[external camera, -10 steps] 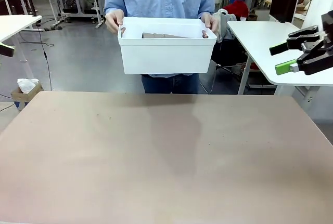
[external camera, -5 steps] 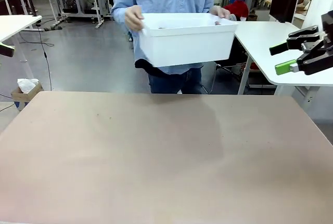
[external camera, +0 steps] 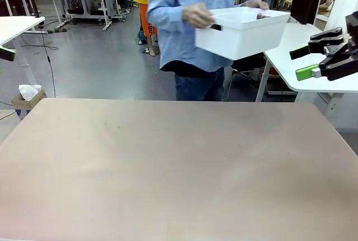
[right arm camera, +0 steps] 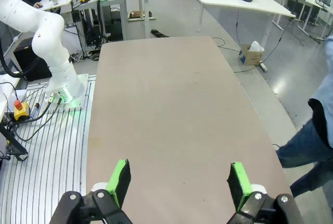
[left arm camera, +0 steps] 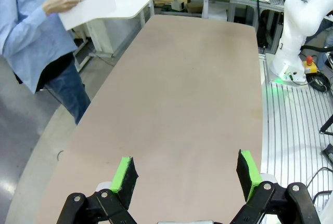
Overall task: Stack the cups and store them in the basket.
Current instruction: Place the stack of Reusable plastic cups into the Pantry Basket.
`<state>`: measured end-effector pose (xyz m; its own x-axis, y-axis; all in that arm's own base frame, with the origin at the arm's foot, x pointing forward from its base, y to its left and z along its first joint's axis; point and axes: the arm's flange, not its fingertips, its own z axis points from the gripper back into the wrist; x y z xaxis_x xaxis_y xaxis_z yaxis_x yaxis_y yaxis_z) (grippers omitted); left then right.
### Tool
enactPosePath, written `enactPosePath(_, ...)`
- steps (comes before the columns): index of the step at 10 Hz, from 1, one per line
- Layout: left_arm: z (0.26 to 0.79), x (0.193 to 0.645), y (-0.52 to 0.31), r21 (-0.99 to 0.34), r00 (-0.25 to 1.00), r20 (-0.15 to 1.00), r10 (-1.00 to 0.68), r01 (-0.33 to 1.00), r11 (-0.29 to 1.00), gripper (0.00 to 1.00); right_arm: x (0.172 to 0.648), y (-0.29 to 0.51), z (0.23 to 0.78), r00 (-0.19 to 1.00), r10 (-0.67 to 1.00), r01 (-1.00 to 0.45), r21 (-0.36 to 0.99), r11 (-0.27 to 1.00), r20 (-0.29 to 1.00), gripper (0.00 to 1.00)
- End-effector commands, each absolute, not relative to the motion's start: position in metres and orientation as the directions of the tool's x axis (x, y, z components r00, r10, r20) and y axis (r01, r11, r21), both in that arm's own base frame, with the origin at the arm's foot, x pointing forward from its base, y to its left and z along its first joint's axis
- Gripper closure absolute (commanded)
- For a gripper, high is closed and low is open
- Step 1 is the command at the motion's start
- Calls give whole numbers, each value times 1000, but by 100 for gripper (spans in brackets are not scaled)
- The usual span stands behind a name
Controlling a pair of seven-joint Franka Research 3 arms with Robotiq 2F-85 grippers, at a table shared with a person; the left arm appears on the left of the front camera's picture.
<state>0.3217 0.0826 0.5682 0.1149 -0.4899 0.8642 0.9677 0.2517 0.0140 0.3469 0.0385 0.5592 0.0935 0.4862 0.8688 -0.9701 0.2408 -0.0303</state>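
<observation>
Both grippers hung wide open over a bare worktop while the basket was up in the person's hands.

Nearest, the left gripper [left arm camera: 186,177] had its green-padded fingers [left arm camera: 125,174] spread apart above the worktop [left arm camera: 177,104], gripping nothing; the right gripper [right arm camera: 179,182] was just as open, fingers [right arm camera: 120,178] parted over the tan surface, and in the front view it sat off the worktop's right edge. Beyond the far edge, the person [external camera: 187,28] held the white basket [external camera: 240,31] tilted, off the worktop, one hand [external camera: 197,15] on its rim. Whether cups lay inside could not be told.
</observation>
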Motion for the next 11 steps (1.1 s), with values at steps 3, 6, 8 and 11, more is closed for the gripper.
enactPosePath(3,570,321,82,11,114,870,-480,968,250,0,349,40,561,94,462,-969,-25,245,882,0)
enactPosePath(6,570,321,82,11,114,870,-480,968,250,0,349,40,561,94,462,-969,-25,245,882,0)
enactPosePath(8,570,321,82,11,114,870,-480,968,250,0,349,40,561,94,462,-969,-25,245,882,0)
enactPosePath(11,570,321,82,11,114,870,-480,968,250,0,349,40,561,94,462,-969,-25,245,882,0)
